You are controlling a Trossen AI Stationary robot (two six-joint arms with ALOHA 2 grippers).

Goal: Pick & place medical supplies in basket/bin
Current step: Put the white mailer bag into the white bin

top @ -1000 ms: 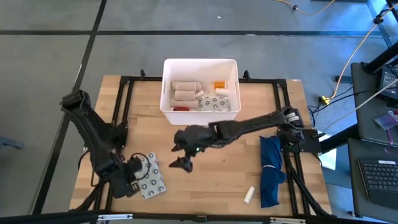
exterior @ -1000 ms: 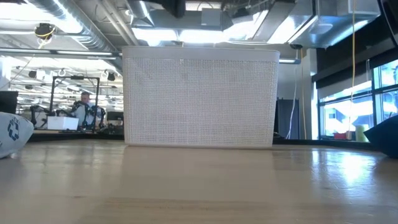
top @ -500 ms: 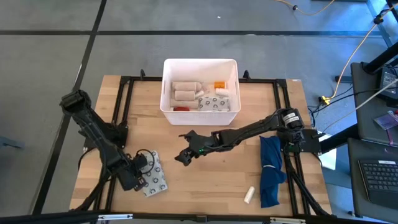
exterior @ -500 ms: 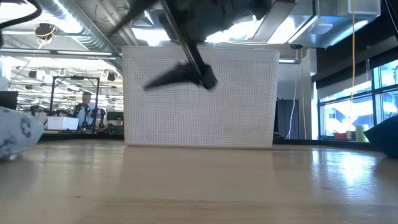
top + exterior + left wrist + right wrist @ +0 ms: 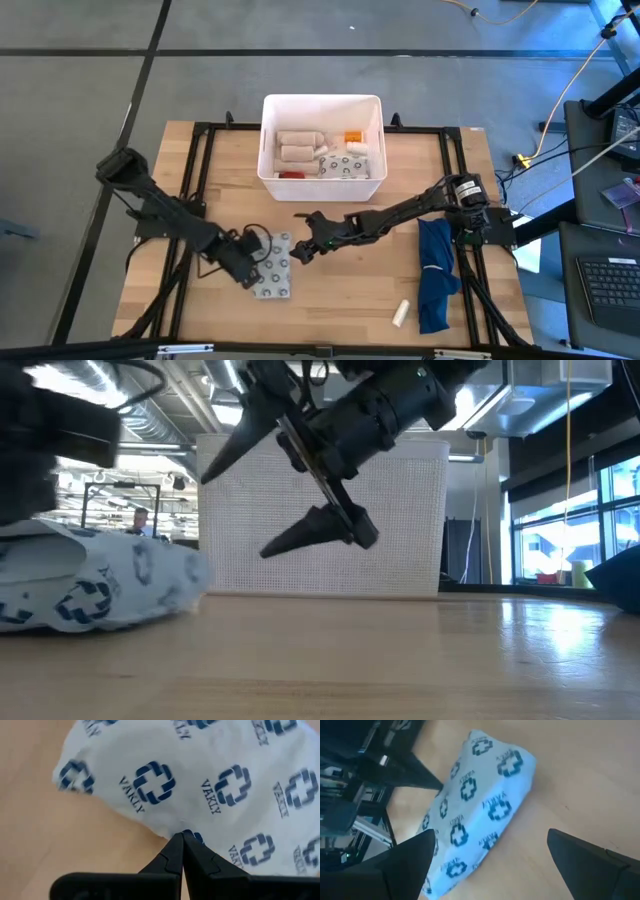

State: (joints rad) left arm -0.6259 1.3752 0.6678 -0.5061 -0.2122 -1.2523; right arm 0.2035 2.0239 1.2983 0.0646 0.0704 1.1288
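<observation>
The left gripper [image 5: 262,262] is pinched tight on one edge of a crinkly grey packet [image 5: 273,277] printed with dark ring-cross marks, and the packet lies on the wooden tabletop [image 5: 350,290] in front of the white bin [image 5: 322,104], well apart from it. In the left wrist view the two dark fingers [image 5: 172,855] meet at a point with a fold of the packet [image 5: 210,785] caught between them. From table height the packet [image 5: 100,585] sits at the left, resting on the wood. The right gripper [image 5: 303,250] hangs just beside the packet's near end, its fingers spread wide and holding nothing; in the low view it [image 5: 275,495] hovers above the tabletop in front of the bin's mesh-textured wall [image 5: 400,560], one fingertip [image 5: 280,545] pointing down toward the packet. The right wrist view looks past its own spread fingers [image 5: 405,865] at the packet [image 5: 480,810] lying below. Inside the bin there are already beige rolls [image 5: 297,146], a small orange bottle [image 5: 352,137], a second patterned packet [image 5: 345,165] and something red [image 5: 290,174]. A white tube [image 5: 401,313] lies near the front right of the tabletop, just beside a long dark-blue cloth [image 5: 436,270]. Far behind, in the low view, a person [image 5: 140,525] sits in the room
</observation>
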